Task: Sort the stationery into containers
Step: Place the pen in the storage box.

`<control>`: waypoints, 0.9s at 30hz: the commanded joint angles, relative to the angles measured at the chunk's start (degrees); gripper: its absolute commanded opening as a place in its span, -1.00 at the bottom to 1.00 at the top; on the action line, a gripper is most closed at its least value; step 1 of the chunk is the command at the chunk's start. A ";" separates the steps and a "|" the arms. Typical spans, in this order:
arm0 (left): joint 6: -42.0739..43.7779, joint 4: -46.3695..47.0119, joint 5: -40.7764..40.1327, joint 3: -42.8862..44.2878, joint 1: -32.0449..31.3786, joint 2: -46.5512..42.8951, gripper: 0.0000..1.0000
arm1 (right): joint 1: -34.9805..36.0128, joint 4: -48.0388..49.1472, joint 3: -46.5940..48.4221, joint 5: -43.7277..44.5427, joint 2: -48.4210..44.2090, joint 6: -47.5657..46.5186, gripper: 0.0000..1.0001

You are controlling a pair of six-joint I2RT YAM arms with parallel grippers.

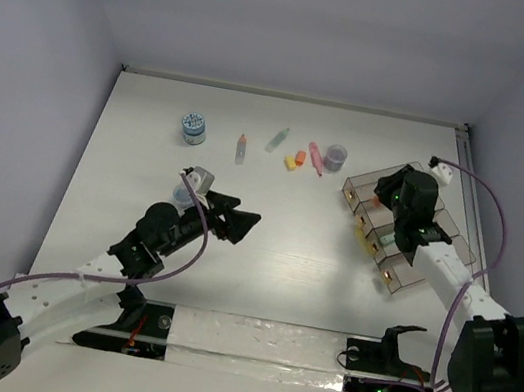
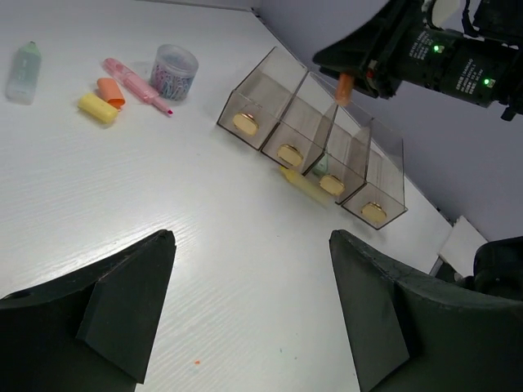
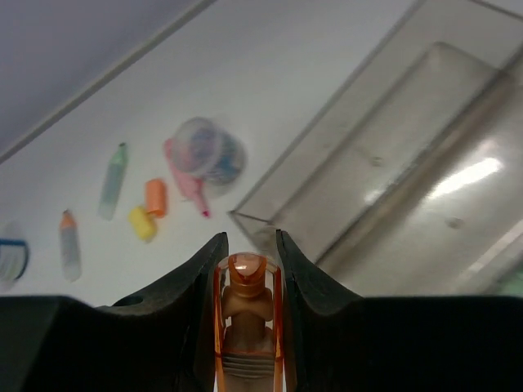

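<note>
Holds the left gripper [image 2: 252, 245] wide open with nothing in it, over the table [image 2: 204, 188]. Pinches an orange pen [image 3: 245, 318] in the right gripper [image 3: 249, 245], just above the organiser tray [image 2: 260, 104]. Maybe has a yellow bit [image 2: 302, 183] inside. Leaves most to do farther back: yellow eraser [image 1: 290, 163], orange eraser [image 1: 300, 157], orange-tipped pen [image 1: 241, 148], pink pen [image 1: 316, 157], purple tub [image 1: 335, 153], blue-white tub [image 1: 193, 126], green pen [image 1: 278, 139]

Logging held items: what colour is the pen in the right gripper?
The pen in the right gripper is orange, clearest in the right wrist view.
</note>
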 commanded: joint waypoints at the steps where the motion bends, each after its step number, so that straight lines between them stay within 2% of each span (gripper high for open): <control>1: 2.34 -1.17 -1.18 -1.58 -0.25 -4.84 0.48 | -2.72 -3.04 -3.01 9.15 -5.54 -0.44 -0.70; 6: 1.82 -1.52 -1.19 -3.43 -0.25 -8.63 0.48 | -6.32 -6.65 -5.92 15.04 -8.71 -0.09 -0.64; 12: 0.67 -1.61 0.48 -3.70 -0.25 -10.92 0.48 | -9.84 -9.90 -7.76 14.97 -8.54 1.05 -0.54; 20: 0.15 -1.88 0.83 -3.96 -0.25 -12.59 0.47 | -10.38 -11.57 -8.91 16.45 -7.04 4.92 -0.49; 22: 0.15 -2.05 0.57 -3.96 -0.78 -13.03 0.47 | -10.38 -11.75 -9.08 16.72 -7.48 5.53 -0.35; 24: 0.15 -2.14 0.31 -4.05 -0.78 -13.21 0.47 | -10.38 -12.19 -9.34 16.99 -7.83 5.97 -0.05; 27: 0.15 -2.23 0.13 -4.05 -0.78 -13.38 0.47 | -10.38 -12.80 -9.52 16.99 -8.45 6.15 0.14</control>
